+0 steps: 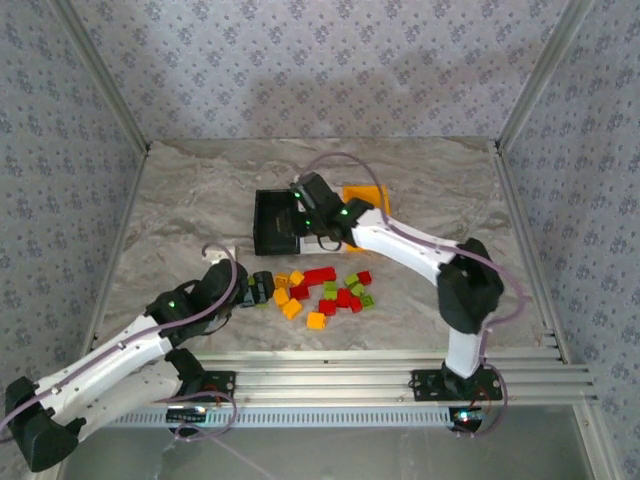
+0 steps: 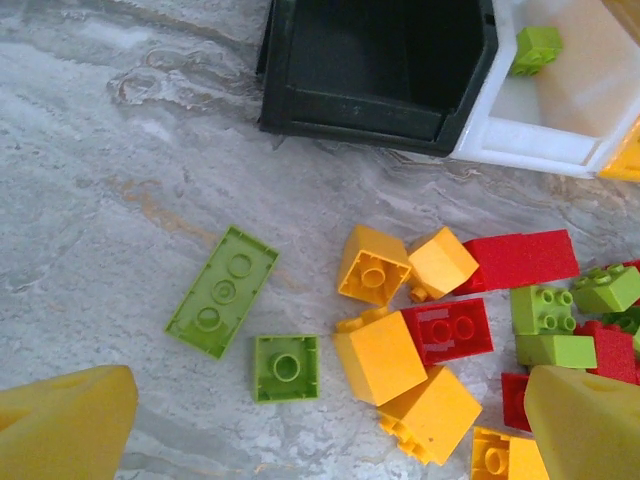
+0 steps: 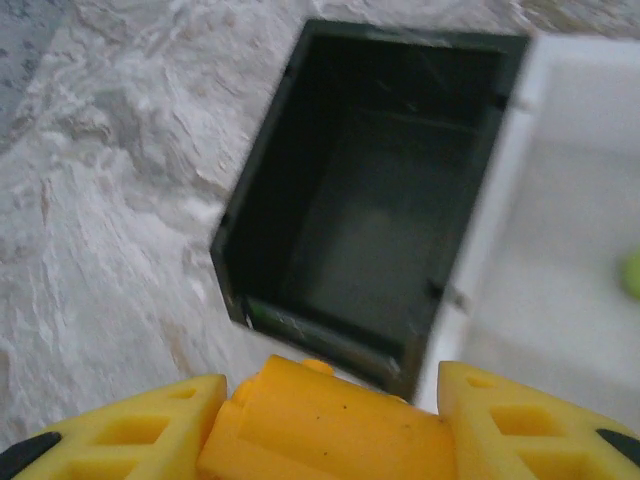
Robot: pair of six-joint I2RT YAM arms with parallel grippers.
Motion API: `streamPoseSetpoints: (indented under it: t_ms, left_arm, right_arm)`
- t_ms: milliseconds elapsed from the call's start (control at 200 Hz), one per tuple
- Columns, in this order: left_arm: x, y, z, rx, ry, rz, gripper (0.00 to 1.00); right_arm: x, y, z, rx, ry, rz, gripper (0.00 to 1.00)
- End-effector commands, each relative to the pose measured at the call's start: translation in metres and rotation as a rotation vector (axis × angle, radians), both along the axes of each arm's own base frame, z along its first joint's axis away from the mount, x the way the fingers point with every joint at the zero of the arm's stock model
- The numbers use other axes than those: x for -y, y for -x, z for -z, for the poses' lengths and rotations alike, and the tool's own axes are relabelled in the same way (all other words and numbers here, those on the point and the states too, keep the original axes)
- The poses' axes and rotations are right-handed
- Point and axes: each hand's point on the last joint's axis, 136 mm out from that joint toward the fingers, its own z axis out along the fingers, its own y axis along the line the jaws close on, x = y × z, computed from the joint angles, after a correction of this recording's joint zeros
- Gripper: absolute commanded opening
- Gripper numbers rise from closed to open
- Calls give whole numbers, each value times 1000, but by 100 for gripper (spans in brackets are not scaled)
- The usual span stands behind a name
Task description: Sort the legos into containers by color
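The legos [image 1: 325,290] lie in a loose pile of red, green and orange-yellow bricks at the table's middle. My left gripper [image 1: 260,288] hovers open at the pile's left edge. Between its fingers [image 2: 60,425] are a small green lego [image 2: 286,367] and an orange-yellow one [image 2: 380,355]; a flat green plate [image 2: 222,290] lies beside them. The containers stand behind the pile: black bin [image 1: 270,222], white bin [image 2: 560,100] holding a green lego [image 2: 537,47], orange-yellow bin [image 1: 365,197]. My right gripper [image 1: 303,208] hangs over the bins, shut on an orange-yellow lego [image 3: 330,425], near the black bin [image 3: 370,200].
Aluminium rails [image 1: 400,380] run along the near edge by the arm bases. Patterned walls and metal posts [image 1: 525,100] close in the marble table [image 1: 190,200] on three sides. The right arm's elbow [image 1: 468,285] stands right of the pile.
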Motion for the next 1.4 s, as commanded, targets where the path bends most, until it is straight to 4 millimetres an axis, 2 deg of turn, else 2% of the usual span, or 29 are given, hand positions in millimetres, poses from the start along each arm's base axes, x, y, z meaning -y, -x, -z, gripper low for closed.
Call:
streamPoseSetpoints:
  t_ms: [0,150,245,340,445,530,605,690,844,1019,1079,1214,1399]
  left_arm:
    - [-16,9,14,-36,-11,-50,99]
    - [-20,12,15,-33,15,-58,99]
    - [-21,13,15,-30,18,-47,99]
    - [-21,13,16,-35,15,-33,99]
    - [-15,12,18,-43,25,-10,99]
    - [-8,10,20,-54,30,14,99]
    - [1,9,25,-77,28,50,92]
    - [11,8,36,-114,16,79,83]
    - [24,3,59,-173,-33,112,75]
    - [21,-2,81,-212,-141,105,68]
    - [21,-3,86,-218,-160,107,64]
    - [18,-4,96,-232,-199,101,63]
    - [17,-5,109,-255,-233,103,55]
  right_arm:
    - [-25,-20,11,-18,-1,-47,46]
    - [-40,-47,35,-60,7,-16,49]
    - [-44,-58,42,-75,-2,-3,61]
    - [-47,-65,34,-71,-24,7,73]
    - [-44,-68,10,-25,-54,20,76]
    - [-35,-62,-8,5,-68,32,76]
    - [-23,-50,-20,30,-85,41,76]
    - [-6,-35,-22,36,-93,50,75]
    - [27,-9,-16,40,-79,75,75]
    - [53,8,-16,44,-89,103,75]
    - [59,12,-17,49,-93,111,75]
    - [69,17,-18,57,-98,126,75]
    - [73,18,-27,73,-115,136,75]
